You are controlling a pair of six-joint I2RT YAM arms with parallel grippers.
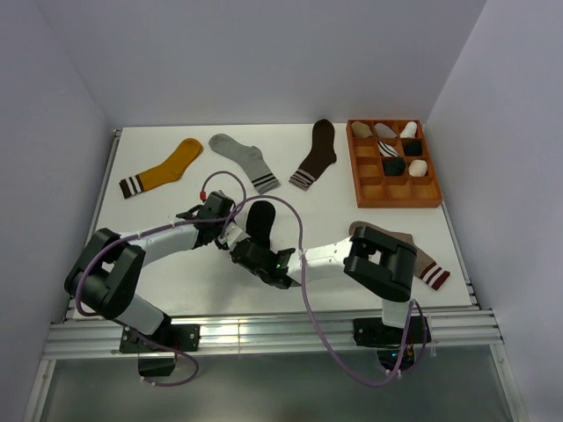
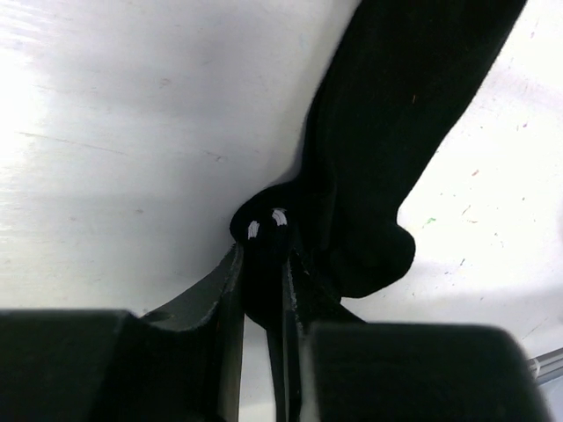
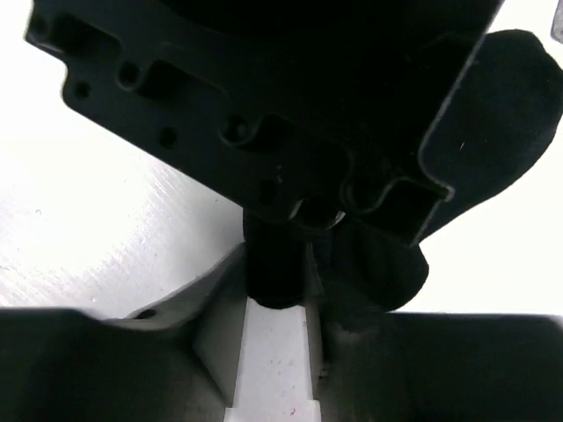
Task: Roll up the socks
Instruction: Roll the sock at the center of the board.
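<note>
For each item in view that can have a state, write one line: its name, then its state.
black sock: unrolled, one end pinched
left gripper: shut on the black sock
right gripper: at the same sock, grip unclear
taupe sock: flat, unrolled, partly hidden
mustard sock: flat, unrolled
grey sock: flat, unrolled
brown sock: flat, unrolled
wooden tray: some compartments filled

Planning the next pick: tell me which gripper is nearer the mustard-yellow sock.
Left. The left gripper, shut on the black sock, lies right of and below the mustard-yellow sock in the top view; the right gripper lies farther right and lower.
</note>
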